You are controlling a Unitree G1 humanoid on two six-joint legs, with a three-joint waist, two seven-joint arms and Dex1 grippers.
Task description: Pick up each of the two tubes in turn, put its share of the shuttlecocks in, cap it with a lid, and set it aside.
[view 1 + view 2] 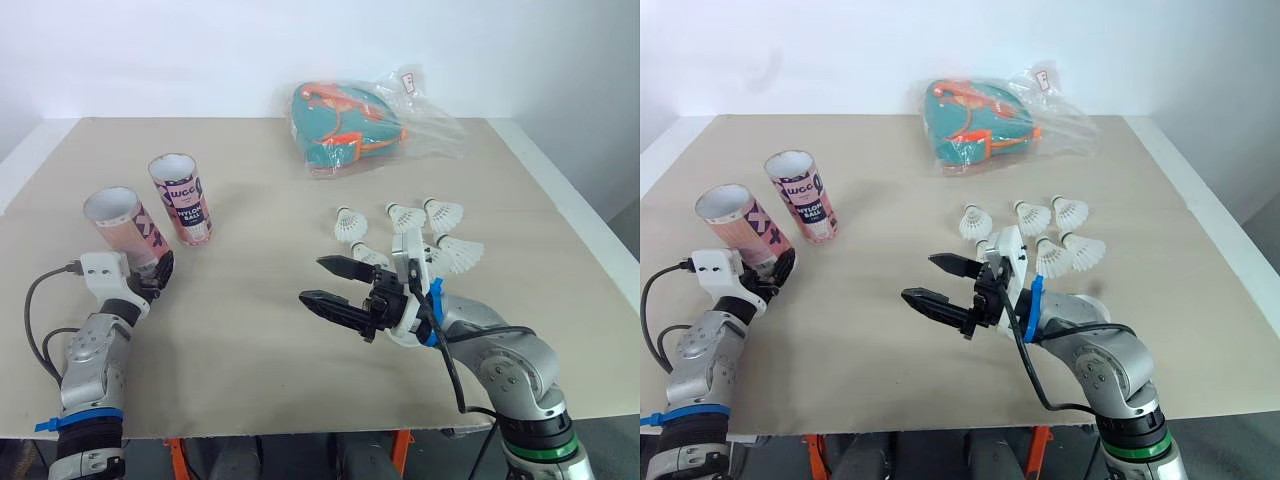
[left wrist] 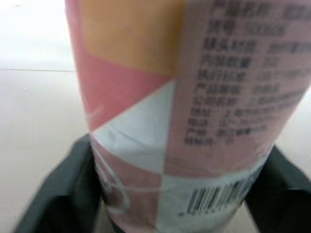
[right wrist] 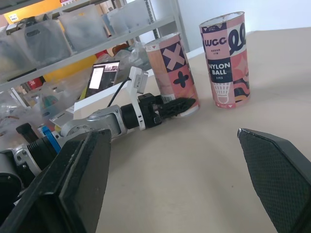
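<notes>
A pink tube with cross patterns (image 1: 122,222) stands open-topped at the table's left, leaning slightly. My left gripper (image 1: 152,272) is shut around its base, and its dark fingers (image 2: 58,189) press both sides of the tube (image 2: 180,111) in the left wrist view. A second pink tube marked NYLON BALL (image 1: 182,198) stands just to its right, apart from it. Several white shuttlecocks (image 1: 405,216) lie in a loose cluster right of centre. My right gripper (image 1: 312,280) hovers open and empty just in front of them, pointing left toward the tubes.
A clear plastic bag holding a teal and orange item (image 1: 350,125) lies at the back centre. The beige table (image 1: 250,330) has bare room between the tubes and the shuttlecocks. Its right edge (image 1: 590,225) runs close past the shuttlecocks.
</notes>
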